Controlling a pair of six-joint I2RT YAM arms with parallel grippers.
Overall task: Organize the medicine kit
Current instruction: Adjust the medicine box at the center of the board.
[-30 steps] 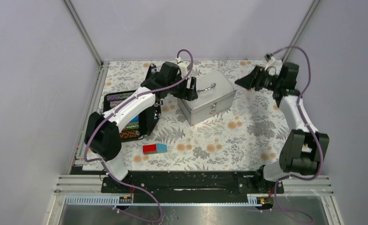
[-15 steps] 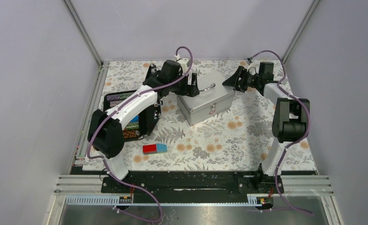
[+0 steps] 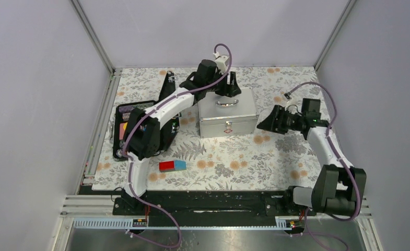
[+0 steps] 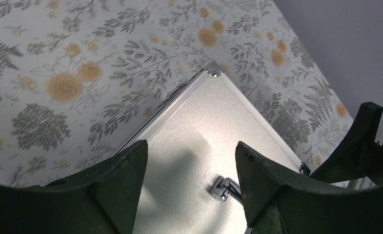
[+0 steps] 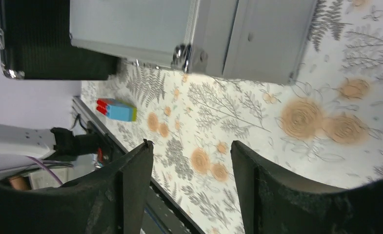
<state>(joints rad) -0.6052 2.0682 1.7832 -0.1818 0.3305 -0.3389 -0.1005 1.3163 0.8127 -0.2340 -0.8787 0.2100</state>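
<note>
**Colours and patterns noted**

Metal box: silvery grey, with a small red mark on the front.
Table cover: white, printed with grey ferns and orange flowers.
Block: red and light blue.
Case: black, multicoloured inside.

we saw the medicine kit as pale grey metal with a fine matt grain, its handle and corner caps shiny chrome. the table cover looked matt and printed; the black case finely ribbed.
</note>
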